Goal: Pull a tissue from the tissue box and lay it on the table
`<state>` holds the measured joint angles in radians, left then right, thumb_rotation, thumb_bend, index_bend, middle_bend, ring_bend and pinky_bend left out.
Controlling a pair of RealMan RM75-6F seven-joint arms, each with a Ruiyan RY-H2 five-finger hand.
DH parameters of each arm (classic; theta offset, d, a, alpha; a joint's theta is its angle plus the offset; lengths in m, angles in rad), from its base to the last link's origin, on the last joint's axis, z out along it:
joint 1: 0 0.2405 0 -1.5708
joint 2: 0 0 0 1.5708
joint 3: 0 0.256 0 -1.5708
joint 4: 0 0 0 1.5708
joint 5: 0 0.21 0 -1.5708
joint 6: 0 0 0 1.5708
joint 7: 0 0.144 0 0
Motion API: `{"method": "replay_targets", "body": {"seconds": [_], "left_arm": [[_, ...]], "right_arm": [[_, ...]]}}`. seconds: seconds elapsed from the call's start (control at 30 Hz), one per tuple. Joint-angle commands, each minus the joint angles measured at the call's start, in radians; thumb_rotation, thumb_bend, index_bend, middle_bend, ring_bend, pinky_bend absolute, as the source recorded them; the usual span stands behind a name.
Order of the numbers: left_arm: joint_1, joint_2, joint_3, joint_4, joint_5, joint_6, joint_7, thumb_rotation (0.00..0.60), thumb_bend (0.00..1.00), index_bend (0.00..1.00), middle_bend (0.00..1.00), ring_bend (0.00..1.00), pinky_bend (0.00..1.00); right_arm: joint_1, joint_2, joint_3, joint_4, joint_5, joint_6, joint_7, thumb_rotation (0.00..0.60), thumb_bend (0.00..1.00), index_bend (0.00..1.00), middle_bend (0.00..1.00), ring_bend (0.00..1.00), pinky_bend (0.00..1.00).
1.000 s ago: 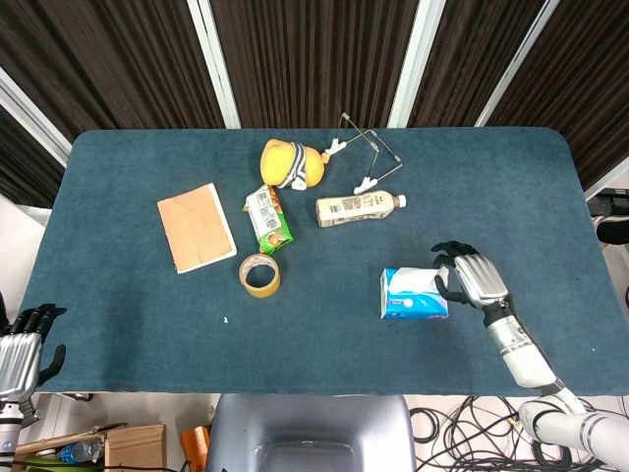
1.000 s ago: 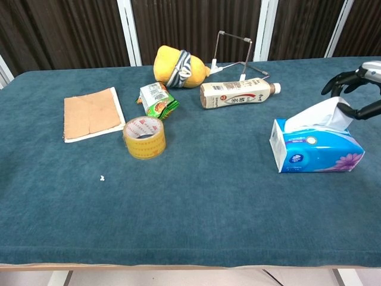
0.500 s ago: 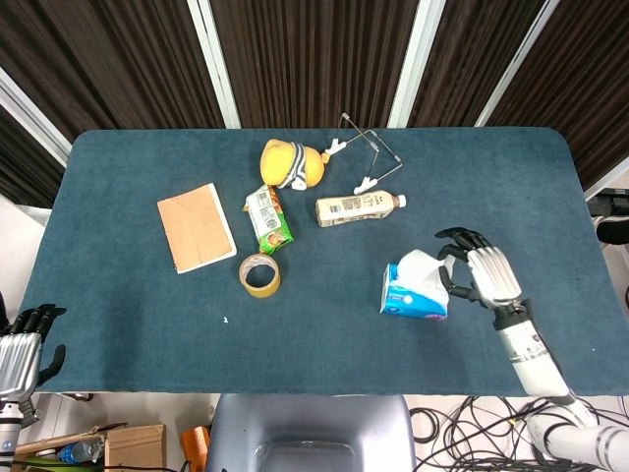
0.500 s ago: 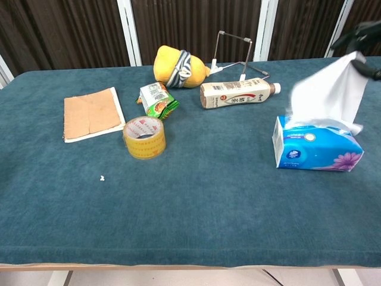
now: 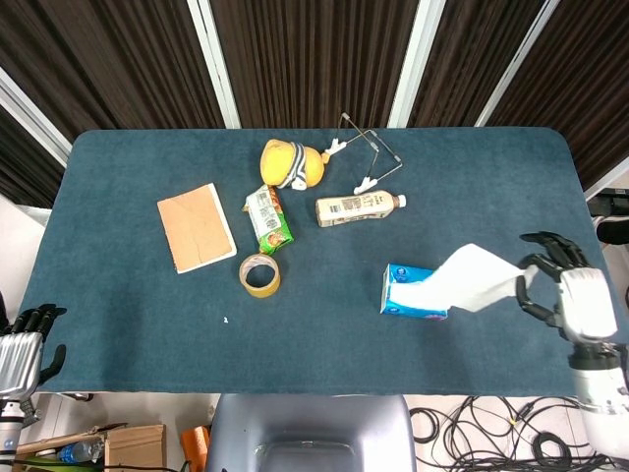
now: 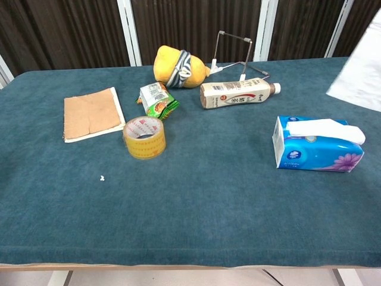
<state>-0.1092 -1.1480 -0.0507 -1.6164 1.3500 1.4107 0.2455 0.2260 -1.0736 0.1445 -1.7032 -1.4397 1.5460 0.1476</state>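
Observation:
The blue tissue box (image 5: 412, 294) (image 6: 315, 151) lies on the table's right half, with another tissue (image 6: 324, 129) sticking out of its top slot. My right hand (image 5: 565, 293) is raised to the right of the box and pinches a white tissue (image 5: 476, 279), which stretches leftward from the hand over the box. In the chest view only a corner of that tissue (image 6: 359, 73) shows at the right edge; the hand itself is out of that frame. My left hand (image 5: 22, 350) is held over the table's front left corner, holding nothing, fingers apart.
A tape roll (image 5: 260, 274), a snack packet (image 5: 267, 218), a brown notebook (image 5: 196, 226), a yellow plush toy (image 5: 290, 163), a lying bottle (image 5: 358, 207) and a wire stand (image 5: 369, 152) occupy the table's middle and back.
My right hand has lifted and swung to the right, drawing the tissue out of the box. A fresh tissue now lies flopped over the box top. The left hand has not moved.

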Motion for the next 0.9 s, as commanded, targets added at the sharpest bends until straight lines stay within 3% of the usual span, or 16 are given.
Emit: {"method": "replay_targets", "body": {"seconds": [0.03,0.2,0.3,0.4,0.43,0.47,0.57,0.67,0.9], "left_arm": [[-0.001,-0.001,0.000,0.001,-0.002,-0.002,0.003,0.600,0.45,0.27,0.21,0.20,0.43],[-0.003,-0.003,0.000,0.001,-0.003,-0.005,0.007,0.600,0.45,0.27,0.21,0.20,0.43],[-0.008,-0.010,0.000,0.004,-0.009,-0.015,0.021,0.600,0.45,0.27,0.21,0.20,0.43],[-0.012,-0.015,-0.001,0.009,-0.017,-0.024,0.032,0.600,0.45,0.27,0.21,0.20,0.43],[-0.013,-0.016,-0.002,0.009,-0.021,-0.026,0.035,0.600,0.45,0.27,0.21,0.20,0.43],[-0.014,-0.018,-0.002,0.010,-0.024,-0.030,0.039,0.600,0.45,0.27,0.21,0.20,0.43],[-0.016,-0.020,-0.002,0.010,-0.031,-0.035,0.046,0.600,0.45,0.27,0.21,0.20,0.43],[-0.017,-0.022,-0.002,0.009,-0.035,-0.037,0.050,0.600,0.45,0.27,0.21,0.20,0.43],[-0.018,-0.023,0.001,0.006,-0.037,-0.040,0.055,0.600,0.45,0.27,0.21,0.20,0.43]], "right_arm": [[-0.055,0.016,-0.007,0.025,0.091,0.010,-0.080,0.600,0.61,0.82,0.25,0.16,0.22],[-0.073,0.001,0.004,0.068,0.128,0.014,-0.078,0.600,0.61,0.82,0.25,0.16,0.22],[-0.081,-0.036,0.012,0.146,0.128,0.017,-0.025,0.600,0.60,0.78,0.25,0.16,0.22],[-0.076,-0.063,0.012,0.188,0.107,0.014,-0.027,0.600,0.60,0.69,0.25,0.16,0.22],[-0.074,-0.067,0.010,0.193,0.105,0.008,-0.036,0.600,0.58,0.61,0.23,0.15,0.22],[-0.071,-0.071,0.010,0.194,0.106,-0.002,-0.051,0.600,0.55,0.54,0.22,0.15,0.21],[-0.062,-0.075,0.012,0.190,0.109,-0.024,-0.085,0.600,0.33,0.24,0.12,0.09,0.17],[-0.058,-0.076,0.012,0.187,0.096,-0.031,-0.094,0.600,0.20,0.03,0.05,0.06,0.17],[-0.066,-0.067,-0.004,0.184,0.026,-0.019,-0.046,0.600,0.06,0.00,0.00,0.00,0.15]]}}
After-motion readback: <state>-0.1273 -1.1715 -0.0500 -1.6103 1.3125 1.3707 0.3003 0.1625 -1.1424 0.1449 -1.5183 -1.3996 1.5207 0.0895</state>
